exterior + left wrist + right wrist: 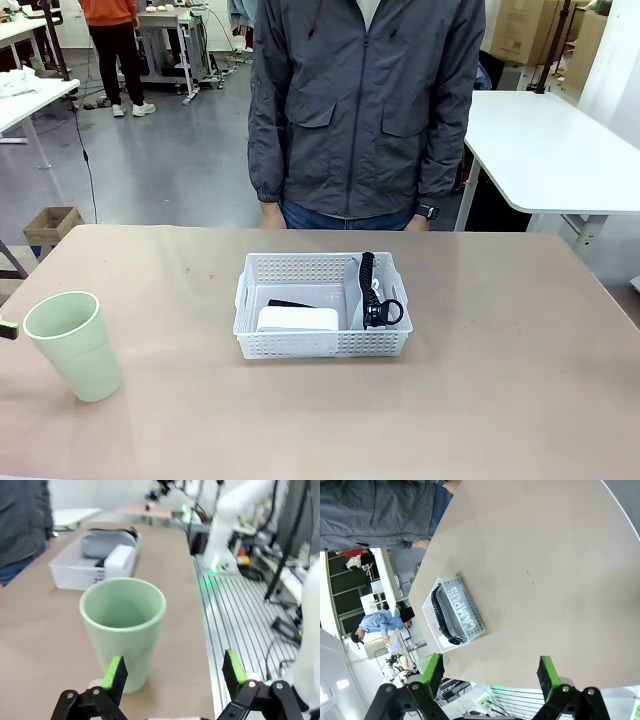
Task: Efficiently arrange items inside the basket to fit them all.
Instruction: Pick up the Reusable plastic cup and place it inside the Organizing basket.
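I have the left claw spread wide with the pale green cup upright just ahead of it, off toward one finger, on the surface. The basket sits beyond the cup, already holding the pouch and white device, so the cup looks like my last item. The right claw hangs spread and empty, high and off to the side of the basket.

A white perforated basket is sitting mid-table, holding a white rounded device at its front left, a sliver of something black just behind that, and a grey pouch with its black strap looping along the right side. A pale green cup is standing upright well apart, near the table's left edge. A person in a grey jacket is standing at the far side, hands down.
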`<action>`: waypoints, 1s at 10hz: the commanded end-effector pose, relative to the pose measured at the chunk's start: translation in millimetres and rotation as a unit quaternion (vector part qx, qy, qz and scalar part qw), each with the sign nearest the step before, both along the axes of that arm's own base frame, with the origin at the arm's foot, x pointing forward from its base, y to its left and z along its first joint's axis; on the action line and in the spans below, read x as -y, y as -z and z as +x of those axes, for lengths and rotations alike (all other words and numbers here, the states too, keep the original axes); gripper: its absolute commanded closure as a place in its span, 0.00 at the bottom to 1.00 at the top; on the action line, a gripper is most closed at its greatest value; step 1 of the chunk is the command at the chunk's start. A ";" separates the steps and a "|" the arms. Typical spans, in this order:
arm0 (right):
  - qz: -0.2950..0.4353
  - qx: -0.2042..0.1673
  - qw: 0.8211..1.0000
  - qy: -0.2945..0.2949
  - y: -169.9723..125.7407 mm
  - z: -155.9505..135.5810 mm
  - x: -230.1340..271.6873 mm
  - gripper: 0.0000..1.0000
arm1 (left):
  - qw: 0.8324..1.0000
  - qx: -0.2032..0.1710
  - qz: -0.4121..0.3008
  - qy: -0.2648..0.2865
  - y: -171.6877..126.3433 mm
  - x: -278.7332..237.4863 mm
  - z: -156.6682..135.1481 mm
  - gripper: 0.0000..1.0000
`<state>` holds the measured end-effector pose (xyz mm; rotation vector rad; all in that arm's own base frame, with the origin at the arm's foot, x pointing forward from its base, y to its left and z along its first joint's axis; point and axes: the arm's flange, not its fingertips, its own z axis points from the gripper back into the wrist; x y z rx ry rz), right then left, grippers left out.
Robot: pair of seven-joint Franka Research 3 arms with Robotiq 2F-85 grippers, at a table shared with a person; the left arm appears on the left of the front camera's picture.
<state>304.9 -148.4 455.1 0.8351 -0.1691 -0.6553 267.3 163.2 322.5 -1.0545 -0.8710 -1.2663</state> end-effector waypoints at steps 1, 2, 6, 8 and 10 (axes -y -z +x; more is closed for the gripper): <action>0.003 0.002 1.000 -0.001 0.1 0.9 -0.4 0.00 | 0.998 0.031 0.046 0.043 15.3 1.8 1.4 0.00; 0.003 0.002 1.000 -0.001 0.1 0.9 -0.4 0.00 | 0.996 0.028 0.058 0.065 23.1 11.0 -0.6 0.00; 0.003 0.002 1.000 -0.001 0.1 0.9 -0.4 0.00 | 0.989 -0.006 0.106 0.103 61.2 42.9 4.2 0.00; 0.003 0.002 1.000 -0.001 0.1 0.9 -0.4 0.00 | 0.988 -0.017 0.102 0.116 70.0 50.6 5.1 0.00; 0.003 0.002 1.000 -0.001 0.1 0.9 -0.4 0.00 | 0.988 -0.018 0.097 0.119 75.7 53.8 4.3 0.00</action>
